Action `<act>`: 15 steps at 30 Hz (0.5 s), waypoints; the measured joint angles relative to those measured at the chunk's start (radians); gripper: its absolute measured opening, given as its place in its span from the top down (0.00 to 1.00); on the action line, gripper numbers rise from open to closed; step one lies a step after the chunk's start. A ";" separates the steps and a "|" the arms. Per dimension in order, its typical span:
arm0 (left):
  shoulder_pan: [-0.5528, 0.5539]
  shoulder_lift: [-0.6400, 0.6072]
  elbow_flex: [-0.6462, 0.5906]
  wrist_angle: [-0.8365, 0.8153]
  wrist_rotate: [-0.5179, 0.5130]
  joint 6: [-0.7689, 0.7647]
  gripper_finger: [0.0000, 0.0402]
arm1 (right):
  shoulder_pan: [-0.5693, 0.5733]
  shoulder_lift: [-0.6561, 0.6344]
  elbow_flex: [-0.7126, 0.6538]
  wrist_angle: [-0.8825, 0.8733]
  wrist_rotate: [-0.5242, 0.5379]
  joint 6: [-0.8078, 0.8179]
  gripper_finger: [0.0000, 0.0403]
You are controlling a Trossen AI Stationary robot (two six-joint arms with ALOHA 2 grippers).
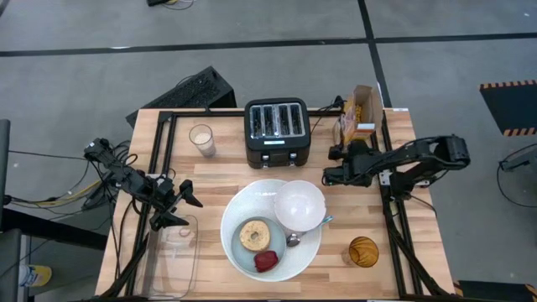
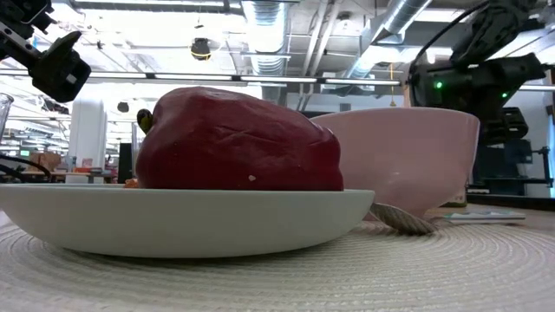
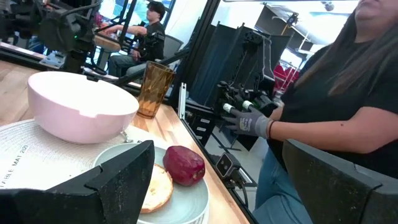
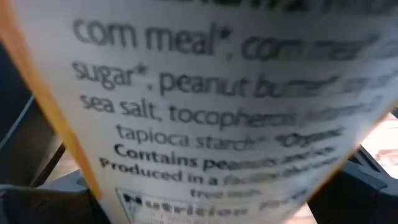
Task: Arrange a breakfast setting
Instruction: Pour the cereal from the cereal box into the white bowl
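Observation:
A round white woven mat [image 1: 239, 205] lies at the table's middle front. On it rest a pale blue-grey plate [image 1: 248, 256] and a white bowl [image 1: 299, 205]. The plate carries a tan bagel [image 1: 254, 235] and a red food piece [image 1: 266, 262]. A blue-handled spoon [image 1: 309, 228] lies between plate and bowl. The orange cereal box [image 1: 359, 113] stands at the far right. My right gripper [image 1: 340, 164] is right beside it, open, and the box's printed side [image 4: 205, 112] fills its wrist view. My left gripper [image 1: 178, 205] waits open at the left. My right gripper is so close to the cereal box that the printed side covers the wrist view. Dark fingers show only at the picture's lower corners. I cannot tell whether they touch the box.
A black toaster [image 1: 278, 132] stands at the back centre with a glass of milk [image 1: 201, 139] to its left. An amber cup [image 1: 364, 251] is at the front right and a clear container [image 1: 176, 256] at the front left. A person's gloved hand [image 3: 249, 123] shows beyond the table.

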 joint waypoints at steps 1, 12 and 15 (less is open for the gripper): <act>0.000 0.000 0.000 0.000 0.000 0.000 0.15 | -0.006 0.010 0.000 0.000 0.011 0.012 0.01; 0.000 0.000 0.000 0.000 0.000 0.000 0.15 | -0.080 0.154 0.000 0.089 0.146 0.035 0.01; 0.000 0.000 0.000 0.000 0.000 0.000 0.15 | -0.096 0.195 0.000 0.143 0.147 0.035 0.01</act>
